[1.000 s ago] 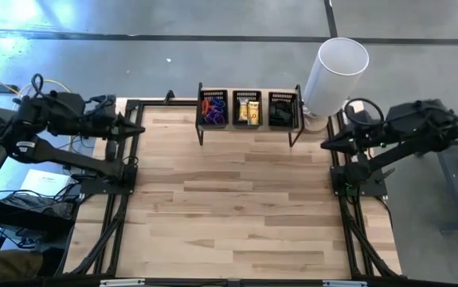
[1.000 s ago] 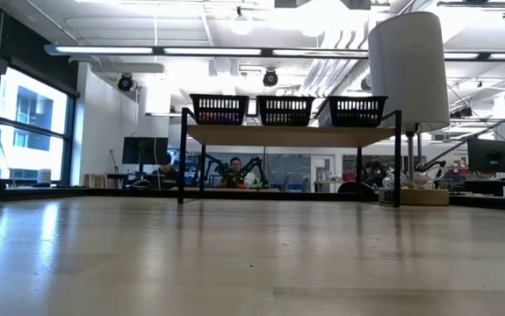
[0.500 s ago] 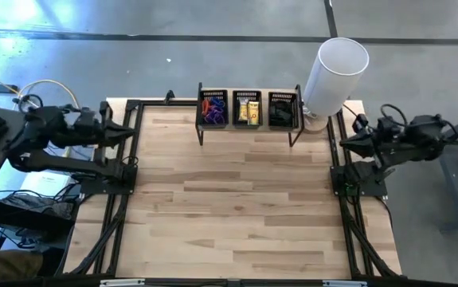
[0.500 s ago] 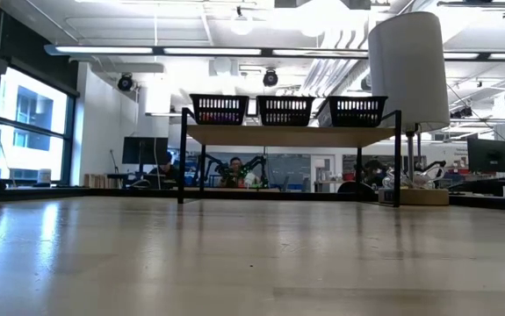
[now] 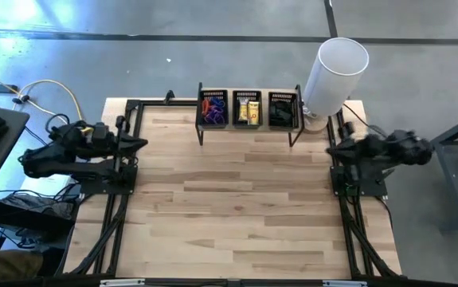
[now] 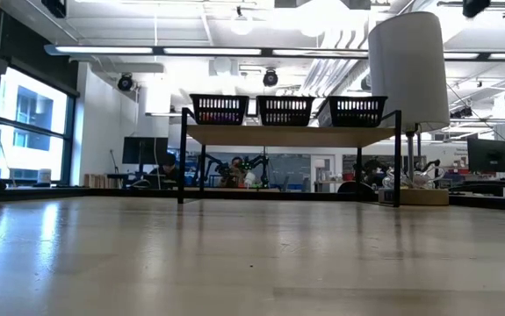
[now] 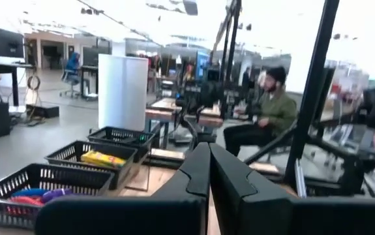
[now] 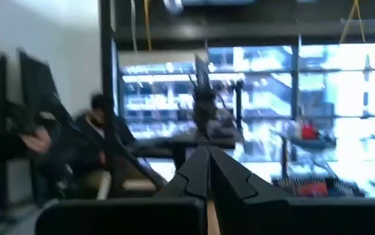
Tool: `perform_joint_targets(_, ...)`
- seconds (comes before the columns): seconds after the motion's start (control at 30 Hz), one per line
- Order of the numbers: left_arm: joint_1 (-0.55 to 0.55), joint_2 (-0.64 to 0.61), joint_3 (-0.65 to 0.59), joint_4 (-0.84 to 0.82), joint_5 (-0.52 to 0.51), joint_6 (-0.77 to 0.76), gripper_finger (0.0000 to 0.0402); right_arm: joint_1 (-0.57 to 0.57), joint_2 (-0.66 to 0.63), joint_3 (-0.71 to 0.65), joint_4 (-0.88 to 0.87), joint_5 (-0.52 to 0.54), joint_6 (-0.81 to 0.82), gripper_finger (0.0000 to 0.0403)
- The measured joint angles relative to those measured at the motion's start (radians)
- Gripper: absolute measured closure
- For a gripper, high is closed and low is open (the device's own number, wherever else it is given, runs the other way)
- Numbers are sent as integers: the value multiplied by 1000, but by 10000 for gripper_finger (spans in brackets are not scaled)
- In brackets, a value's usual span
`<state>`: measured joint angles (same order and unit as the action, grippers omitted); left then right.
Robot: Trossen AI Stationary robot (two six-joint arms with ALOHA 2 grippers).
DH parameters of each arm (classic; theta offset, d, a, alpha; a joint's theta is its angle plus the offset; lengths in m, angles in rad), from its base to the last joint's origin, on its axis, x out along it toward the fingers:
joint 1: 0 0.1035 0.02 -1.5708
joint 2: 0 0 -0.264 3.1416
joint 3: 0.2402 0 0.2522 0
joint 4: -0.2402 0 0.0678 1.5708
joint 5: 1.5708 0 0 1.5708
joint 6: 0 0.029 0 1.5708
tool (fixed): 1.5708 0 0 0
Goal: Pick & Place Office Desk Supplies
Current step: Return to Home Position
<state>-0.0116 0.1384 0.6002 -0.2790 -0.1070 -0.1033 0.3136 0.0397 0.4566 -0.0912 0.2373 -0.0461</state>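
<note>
The coloured loops [image 5: 213, 109], the yellow packets [image 5: 248, 109] and the small black pieces [image 5: 281, 114] are all lying sorted in three black mesh baskets [image 5: 247, 93]. The baskets are sitting side by side on the raised shelf [image 5: 244, 127], between the two grippers and well apart from both. Nothing loose is showing on the table [image 5: 236, 207] in front of either gripper, so the sorting and shelving are looking finished. What is remaining, by my judgement, is only the parking of the arms.

The left gripper [image 5: 139, 143] is hanging over the table's left rail, pointing inward. Its fingers [image 7: 197, 171] are pressing together with nothing between them. From it, the basket of loops is lying nearest and the white cylinder [image 5: 336, 72] farthest. The right gripper [image 5: 331, 148] is sitting over the right rail, close to its own base. Its fingers [image 8: 197, 171] are likewise meeting on nothing, and the cylinder is standing near it, beyond the shelf's end. Both arms are folding at the table's sides.
</note>
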Motion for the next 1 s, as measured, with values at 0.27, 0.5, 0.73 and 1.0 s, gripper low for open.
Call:
perform_joint_targets(0.27, 1, -93, -174, 62, -26, -68, 401, -1, -2, -138, 38, 22, 145, 400)
perform_joint_targets(0.5, 1, -102, -274, 89, -28, -98, 401, -2, -9, -268, 59, 124, 260, 400)
perform_joint_targets(0.73, 1, -103, -380, 160, -23, -160, 401, -2, -33, -380, 140, 123, 339, 400)
perform_joint_targets(1.0, 2, -103, -523, 291, 38, -260, 401, -2, -33, -445, 179, 105, 426, 400)
